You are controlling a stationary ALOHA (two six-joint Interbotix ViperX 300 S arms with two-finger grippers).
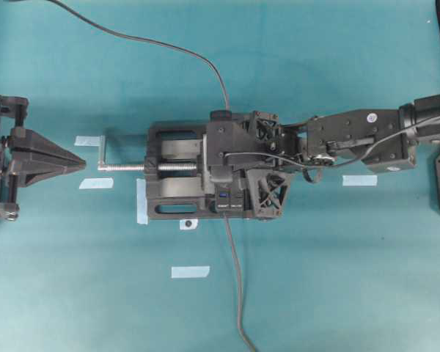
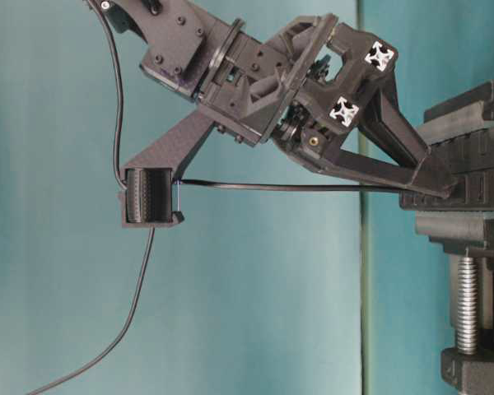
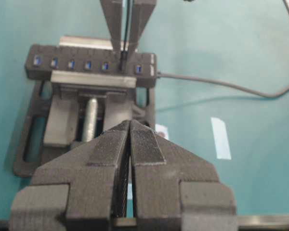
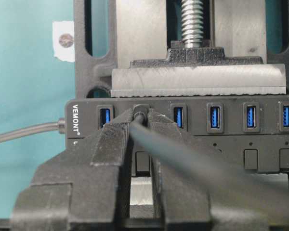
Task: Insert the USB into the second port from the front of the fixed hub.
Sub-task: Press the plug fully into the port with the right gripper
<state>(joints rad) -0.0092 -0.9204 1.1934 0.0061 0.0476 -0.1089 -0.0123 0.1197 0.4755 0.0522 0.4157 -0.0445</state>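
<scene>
Ribbed black fingertips (image 4: 139,139) of the right gripper (image 4: 140,126) fill the near foreground of its wrist view, pinched narrow on the small black USB plug (image 4: 140,113), which sits at the second blue port from the cable end of the long black bar-shaped hub (image 4: 221,120); how deep it is seated I cannot tell. Its thin dark-grey cable (image 4: 197,161) trails back toward the camera. Behind, the black vise with silver screw (image 4: 197,72) clamps the hub near the middle of the teal table (image 1: 337,279). Near the table's left edge, the left gripper (image 3: 130,139) rests with its pads together, holding nothing. I judge the plug light, stiff and small, best held by its flat sides; the limp cable offers no control.
</scene>
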